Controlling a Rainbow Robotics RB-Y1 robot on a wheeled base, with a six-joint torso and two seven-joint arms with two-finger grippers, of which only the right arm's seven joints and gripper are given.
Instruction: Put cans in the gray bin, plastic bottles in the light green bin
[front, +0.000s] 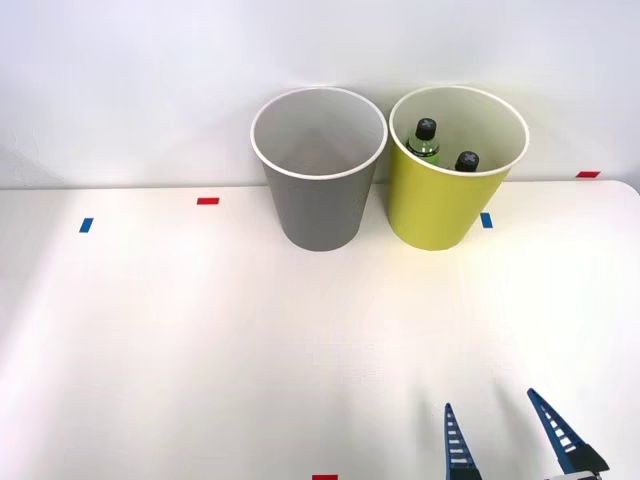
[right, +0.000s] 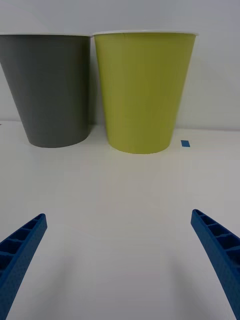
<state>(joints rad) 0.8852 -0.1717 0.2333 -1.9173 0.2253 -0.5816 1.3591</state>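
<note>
The gray bin (front: 315, 215) stands at the back of the white table, and its pale inside looks empty from above. Right beside it is the light green bin (front: 435, 208), holding two plastic bottles with black caps: one with a green neck (front: 424, 137) and another (front: 467, 160) next to it. The cans are out of view. My right gripper (front: 490, 400) is open near the table's front edge, well short of the bins, with nothing between its fingers. From the wrist, the gripper (right: 118, 215) faces the gray bin (right: 52, 90) and the light green bin (right: 142, 90).
Small tape marks lie on the table: blue (front: 86, 225) and red (front: 207, 201) at the left, blue (front: 486, 220) by the green bin, red (front: 588, 174) at the far right, red (front: 324, 477) at the front edge. A white wall rises behind the bins.
</note>
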